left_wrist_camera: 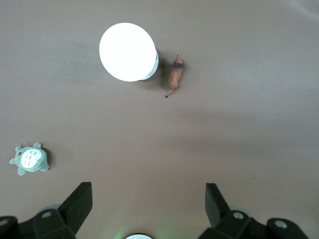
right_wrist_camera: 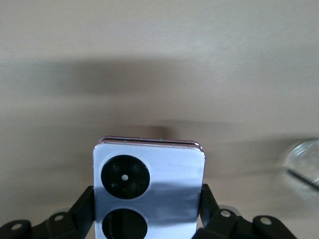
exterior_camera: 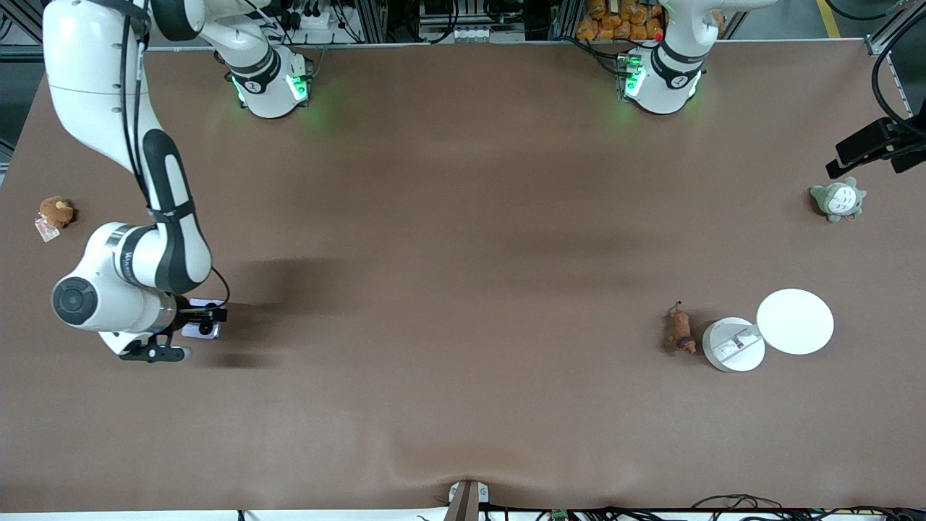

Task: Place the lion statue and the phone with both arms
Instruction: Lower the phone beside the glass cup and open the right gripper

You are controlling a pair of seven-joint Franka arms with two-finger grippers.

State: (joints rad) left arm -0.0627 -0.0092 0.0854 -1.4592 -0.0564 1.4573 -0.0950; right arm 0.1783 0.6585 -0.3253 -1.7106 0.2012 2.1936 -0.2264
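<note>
Over the bench's right-arm end, right gripper [exterior_camera: 189, 329] fingers clamp the phone [right_wrist_camera: 148, 191]; left gripper [left_wrist_camera: 148, 205] fingers spread wide, lion statue [exterior_camera: 680, 331] untouched.

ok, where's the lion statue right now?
The lion statue lies on the table toward the left arm's end, beside the smaller white disc, untouched; the left gripper hangs open well above it.

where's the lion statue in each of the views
Front view: the lion statue lies on the table toward the left arm's end, touching or almost touching the smaller white disc.
Left wrist view: the lion statue lies beside the stacked white discs.
Right wrist view: not in it; the phone is at its lower middle.
Shared landmark: the white discs, in the front and left wrist views.
</note>
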